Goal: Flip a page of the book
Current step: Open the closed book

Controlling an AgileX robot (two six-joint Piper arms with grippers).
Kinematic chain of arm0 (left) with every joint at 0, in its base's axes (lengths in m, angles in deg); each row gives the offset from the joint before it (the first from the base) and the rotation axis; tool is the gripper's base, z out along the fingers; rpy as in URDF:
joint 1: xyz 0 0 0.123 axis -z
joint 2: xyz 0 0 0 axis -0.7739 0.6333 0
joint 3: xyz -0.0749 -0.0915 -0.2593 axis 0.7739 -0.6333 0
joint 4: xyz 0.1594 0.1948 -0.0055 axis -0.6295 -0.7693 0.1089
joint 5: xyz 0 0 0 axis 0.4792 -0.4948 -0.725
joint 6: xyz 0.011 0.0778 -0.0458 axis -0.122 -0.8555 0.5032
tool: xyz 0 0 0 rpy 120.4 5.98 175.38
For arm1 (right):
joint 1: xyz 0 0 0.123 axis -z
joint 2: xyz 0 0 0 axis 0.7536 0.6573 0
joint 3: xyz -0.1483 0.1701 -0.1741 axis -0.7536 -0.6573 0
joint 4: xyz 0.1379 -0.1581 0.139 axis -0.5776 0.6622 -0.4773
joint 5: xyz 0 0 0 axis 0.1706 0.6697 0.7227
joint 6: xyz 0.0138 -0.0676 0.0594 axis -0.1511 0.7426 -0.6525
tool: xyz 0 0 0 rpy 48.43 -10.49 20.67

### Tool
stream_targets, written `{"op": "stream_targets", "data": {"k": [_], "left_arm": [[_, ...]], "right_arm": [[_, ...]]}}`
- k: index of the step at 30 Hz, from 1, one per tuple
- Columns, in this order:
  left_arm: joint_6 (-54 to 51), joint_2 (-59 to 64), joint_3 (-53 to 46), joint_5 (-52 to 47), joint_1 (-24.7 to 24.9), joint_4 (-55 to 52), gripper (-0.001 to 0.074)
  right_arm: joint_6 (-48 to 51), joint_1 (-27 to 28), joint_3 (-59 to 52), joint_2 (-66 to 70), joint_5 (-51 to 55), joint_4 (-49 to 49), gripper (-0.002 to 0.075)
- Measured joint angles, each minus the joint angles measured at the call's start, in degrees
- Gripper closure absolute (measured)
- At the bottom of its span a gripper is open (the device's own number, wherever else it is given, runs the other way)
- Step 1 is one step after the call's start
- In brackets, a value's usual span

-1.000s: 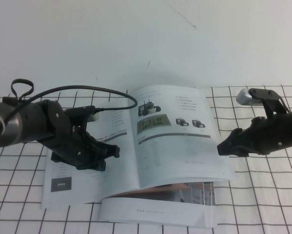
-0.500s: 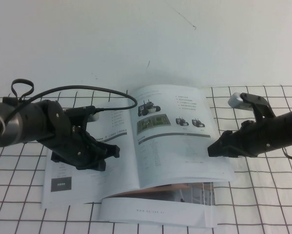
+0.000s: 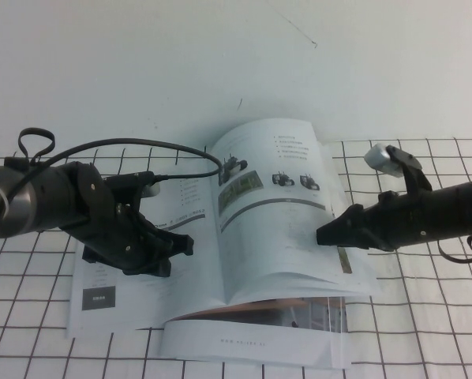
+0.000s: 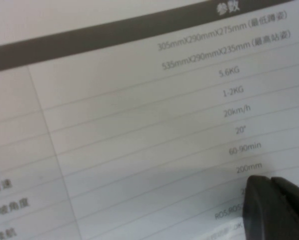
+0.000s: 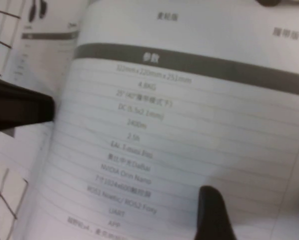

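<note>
The book point(image 3: 110, 276) lies open on the gridded table. My left gripper point(image 3: 181, 246) is shut and empty, pressing down on the left-hand page; its dark tip shows on a printed table in the left wrist view point(image 4: 274, 200). The page point(image 3: 283, 213), with wheeled robots and a dark-barred table, is the right-hand leaf. It bows upward and leans left, with its outer edge off the stack. My right gripper point(image 3: 323, 234) lies on the outer part of this page, and its dark tip shows on the printed table in the right wrist view point(image 5: 213, 212).
A booklet point(image 3: 252, 343) with a brown and grey photo above a white strip with one grey text line lies under the book's near edge. A leaf with colour photos point(image 3: 299, 309) shows beneath the raised page. The white gridded table point(image 3: 425, 316) extends right and front; a white wall stands behind.
My right gripper has moved left onto the right-hand page. The page, flat before, has bowed up and shifted left. The left gripper has not moved.
</note>
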State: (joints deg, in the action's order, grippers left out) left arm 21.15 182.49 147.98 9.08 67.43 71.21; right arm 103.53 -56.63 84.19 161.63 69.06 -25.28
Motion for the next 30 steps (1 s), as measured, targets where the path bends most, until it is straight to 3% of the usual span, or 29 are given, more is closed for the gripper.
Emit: {"op": "stream_targets", "data": {"k": [14,21,28,30], "left_arm": [[0.0,0.0,0.0,0.0,0.0,0.0,0.0737],[0.0,-0.8,0.0,-0.2,0.0,-0.2,0.0737],[0.0,-7.2,0.0,-3.2,0.0,-1.5,0.0737],[0.2,-15.6,1.0,-4.2,0.0,-3.1,0.0737]], "right_arm": [[11.9,0.0,0.0,0.0,12.7,-14.9,0.0321],[13.6,-0.8,0.0,0.0,17.4,-16.2,0.0321],[13.7,-4.4,0.4,0.0,18.4,-16.2,0.0322],[13.7,-7.7,3.1,0.1,18.8,-16.2,0.0322]]}}
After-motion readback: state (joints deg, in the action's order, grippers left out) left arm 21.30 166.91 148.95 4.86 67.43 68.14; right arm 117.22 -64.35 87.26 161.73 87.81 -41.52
